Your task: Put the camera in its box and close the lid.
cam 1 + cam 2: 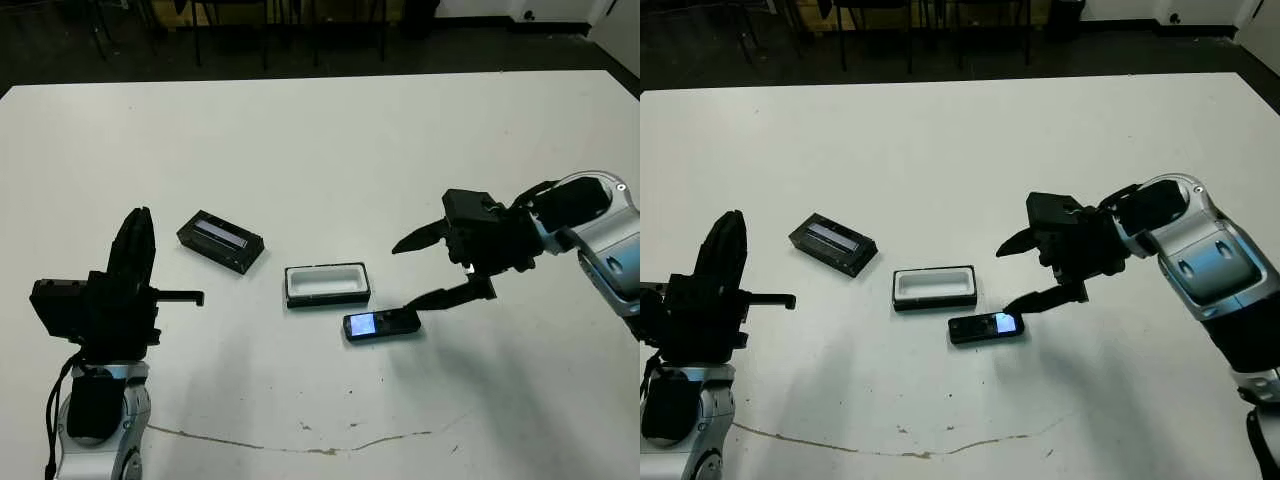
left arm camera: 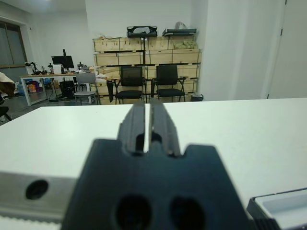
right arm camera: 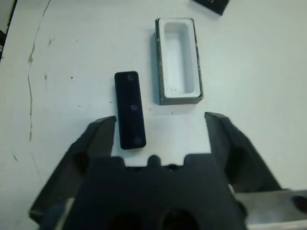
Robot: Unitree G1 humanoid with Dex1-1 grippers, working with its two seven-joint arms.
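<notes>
Left gripper [image 1: 140, 225]: nearest the viewer, roughly level, fingers pressed together, idle.
Right gripper [image 1: 418, 270]: jaws spread wide, lower finger beside the camera [image 1: 381, 324].
Camera: flat on the table, just beside the box [image 1: 327, 284].
Lid [image 1: 220, 240]: apart, left of the box.
Advice: centre both fingers across the camera's narrow sides before closing.
</notes>
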